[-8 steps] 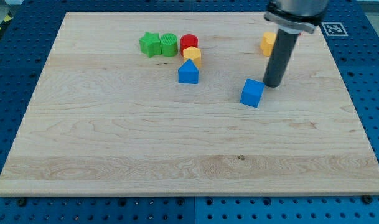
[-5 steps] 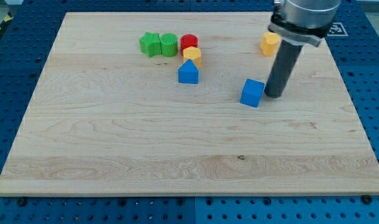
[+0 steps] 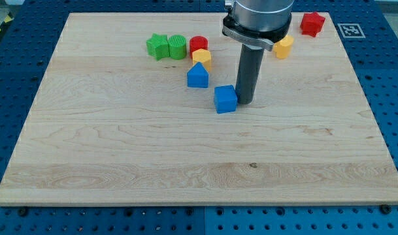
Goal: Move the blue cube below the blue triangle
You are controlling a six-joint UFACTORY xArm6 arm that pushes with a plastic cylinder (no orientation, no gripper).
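Observation:
The blue cube (image 3: 225,99) lies on the wooden board (image 3: 120,150) near the middle, below and to the right of the blue triangle (image 3: 197,76). My tip (image 3: 246,102) stands against the cube's right side, touching it. The rod rises from there to the view's top. The cube's left edge is a short gap to the right of the triangle's right edge.
Above the triangle sit a yellow block (image 3: 202,57) and a red cylinder (image 3: 198,44). A green star (image 3: 157,46) and a green cylinder (image 3: 177,46) lie left of them. A yellow block (image 3: 284,46) and a red block (image 3: 312,23) lie at the top right.
My tip has moved left and pushed the blue cube left, from the board's right half to just below-right of the blue triangle. The red block at the top right has come into view.

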